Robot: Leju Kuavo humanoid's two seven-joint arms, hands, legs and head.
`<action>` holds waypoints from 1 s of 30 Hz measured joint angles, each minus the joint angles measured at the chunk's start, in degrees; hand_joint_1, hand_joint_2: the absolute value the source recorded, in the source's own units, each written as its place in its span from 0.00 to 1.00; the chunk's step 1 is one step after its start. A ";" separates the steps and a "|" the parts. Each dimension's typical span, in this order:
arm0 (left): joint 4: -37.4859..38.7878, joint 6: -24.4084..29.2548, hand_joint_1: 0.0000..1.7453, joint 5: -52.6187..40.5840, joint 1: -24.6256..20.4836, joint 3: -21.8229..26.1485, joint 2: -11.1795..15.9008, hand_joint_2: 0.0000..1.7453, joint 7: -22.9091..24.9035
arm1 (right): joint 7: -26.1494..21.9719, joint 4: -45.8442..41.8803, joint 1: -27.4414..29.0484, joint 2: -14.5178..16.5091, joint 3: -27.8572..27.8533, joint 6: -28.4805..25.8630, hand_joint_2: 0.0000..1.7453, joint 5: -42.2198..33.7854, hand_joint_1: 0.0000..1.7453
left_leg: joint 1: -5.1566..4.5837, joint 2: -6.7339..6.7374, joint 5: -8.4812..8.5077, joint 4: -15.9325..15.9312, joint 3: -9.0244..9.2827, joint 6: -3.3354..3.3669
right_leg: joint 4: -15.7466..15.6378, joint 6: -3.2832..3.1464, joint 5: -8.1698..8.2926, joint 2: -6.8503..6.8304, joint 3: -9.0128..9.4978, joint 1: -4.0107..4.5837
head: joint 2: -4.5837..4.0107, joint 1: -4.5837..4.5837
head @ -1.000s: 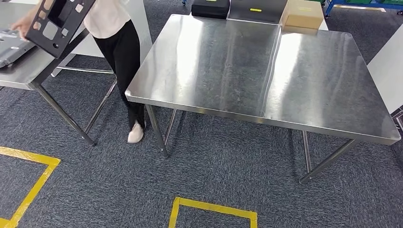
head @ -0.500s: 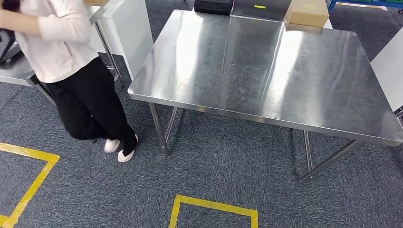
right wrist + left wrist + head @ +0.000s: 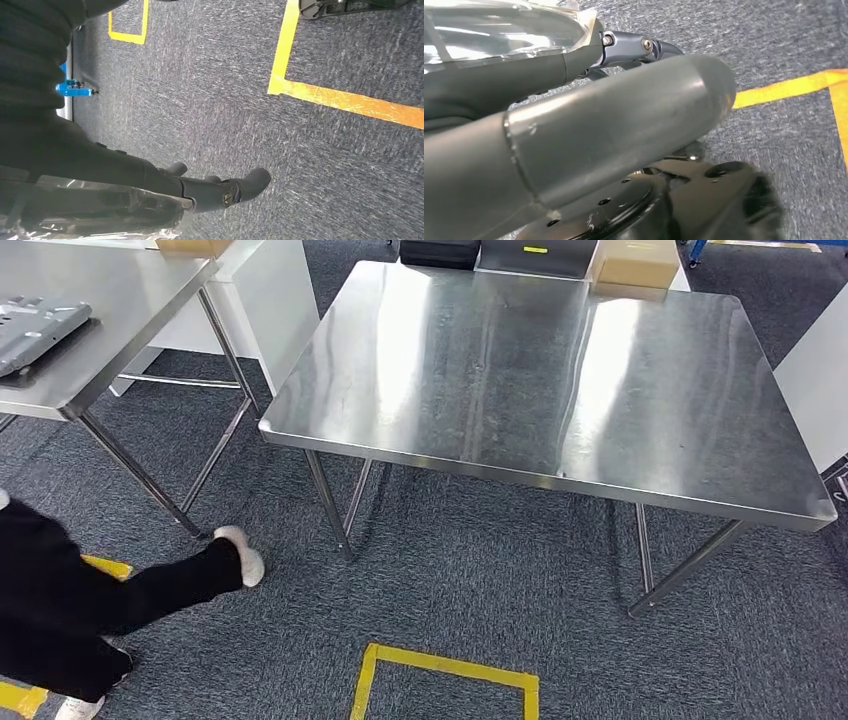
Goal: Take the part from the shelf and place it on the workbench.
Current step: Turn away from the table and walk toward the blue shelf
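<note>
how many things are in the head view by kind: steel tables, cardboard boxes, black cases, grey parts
steel tables: 2 (large workbench, side table)
cardboard boxes: 2 (box behind the workbench, box at the side table)
black cases: 2 (side by side behind the workbench)
grey parts: 1 (grey part)
total: 7

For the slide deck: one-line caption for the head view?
Bare steel workbench ahead, a grey part on the side table, a person walking on the carpet.
</note>
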 joint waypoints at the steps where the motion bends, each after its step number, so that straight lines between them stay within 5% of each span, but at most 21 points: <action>1: 0.00 0.01 0.00 0.00 -0.01 0.00 0.02 0.00 0.00 | 0.00 0.00 -0.01 0.01 0.00 0.00 1.00 0.00 0.00 | 0.14 0.00 1.75 -3.75 2.32 0.08 | 0.11 0.05 0.01 0.01 -0.07 -0.01 | 0.00 -0.01; 4: 0.00 0.01 0.00 0.00 -0.04 0.01 0.04 0.00 0.00 | 0.01 0.00 -0.16 0.04 0.00 0.00 1.00 0.00 0.00 | 0.03 -0.05 3.85 -11.81 6.78 0.69 | 0.38 0.49 0.22 0.03 -0.62 0.40 | 0.00 0.03; 7: 0.00 0.01 0.00 0.00 -0.05 0.00 -0.01 0.00 -0.01 | 0.02 -0.01 -0.27 0.02 0.00 0.00 1.00 0.00 0.00 | -0.16 0.03 3.90 -12.99 6.50 1.65 | 0.70 1.47 0.38 0.05 -1.37 0.65 | 0.00 0.06; 10: 0.00 0.01 0.00 0.00 -0.06 0.01 -0.09 0.00 -0.03 | 0.02 -0.01 -0.23 -0.08 0.00 0.01 1.00 -0.02 0.00 | -0.16 0.28 4.73 -13.62 5.92 2.90 | 7.10 1.30 -3.47 0.19 -4.53 0.55 | 0.00 0.22; 13: 0.00 -0.07 0.00 0.00 -0.06 0.01 -0.09 0.00 -0.02 | 0.02 0.00 -0.10 -0.05 0.00 0.03 1.00 -0.07 0.00 | -0.36 0.39 5.37 -13.56 5.01 3.27 | 16.33 1.14 -7.37 0.25 -8.16 0.52 | 0.00 0.30; 15: 0.00 -0.16 0.00 0.00 -0.03 0.01 -0.14 0.00 -0.03 | 0.02 0.00 -0.06 -0.11 0.00 0.04 1.00 -0.07 0.00 | -0.39 0.36 5.81 -13.45 4.52 3.08 | 13.62 2.04 -6.02 0.25 -5.98 0.44 | 0.00 0.31; 17: 0.00 -0.20 0.00 0.00 -0.03 0.00 -0.19 0.00 -0.08 | 0.02 0.00 -0.18 -0.19 0.00 0.05 1.00 -0.01 0.00 | -0.52 0.31 6.09 -13.08 4.11 2.68 | 5.38 2.80 -3.42 0.29 -1.20 0.27 | 0.00 0.35; 19: 0.00 -0.21 0.00 0.00 -0.07 0.00 -0.21 0.00 -0.16 | 0.02 0.00 -0.28 -0.21 0.01 0.12 1.00 0.08 0.00 | -0.80 0.29 6.31 -12.67 3.78 2.15 | 0.68 2.49 -2.19 0.49 1.04 0.39 | 0.00 0.28; 23: 0.00 -0.20 0.00 -0.03 0.02 0.02 -0.17 0.00 -0.24 | 0.02 0.00 -0.20 -0.20 0.02 0.51 1.00 0.10 0.00 | -0.54 0.21 6.04 -11.86 3.13 0.96 | 0.37 0.86 -1.27 0.52 0.64 0.33 | 0.00 0.26; 27: 0.00 -0.21 0.00 -0.10 0.05 0.02 -0.23 0.00 -0.29 | 0.02 0.00 -0.24 -0.26 0.02 0.70 1.00 0.09 0.00 | -0.29 0.18 -2.12 -0.35 -1.03 -0.01 | 0.38 -0.50 -0.13 0.27 -0.26 0.32 | 0.00 0.13; 29: 0.00 -0.24 0.00 -0.11 0.06 0.02 -0.26 0.00 -0.30 | 0.02 0.00 -0.15 -0.27 0.02 0.77 1.00 0.08 0.00 | -0.25 0.18 -3.37 3.21 -1.51 -0.08 | 0.44 -0.51 0.24 0.22 -0.79 0.53 | 0.00 0.11; 30: 0.00 -0.26 0.00 -0.11 0.06 0.02 -0.26 0.00 -0.30 | 0.02 0.00 -0.11 -0.27 0.02 0.80 1.00 0.07 0.00 | -0.25 0.18 -2.41 1.90 -0.27 0.05 | 0.45 -0.47 0.37 0.22 -0.94 0.58 | 0.00 0.13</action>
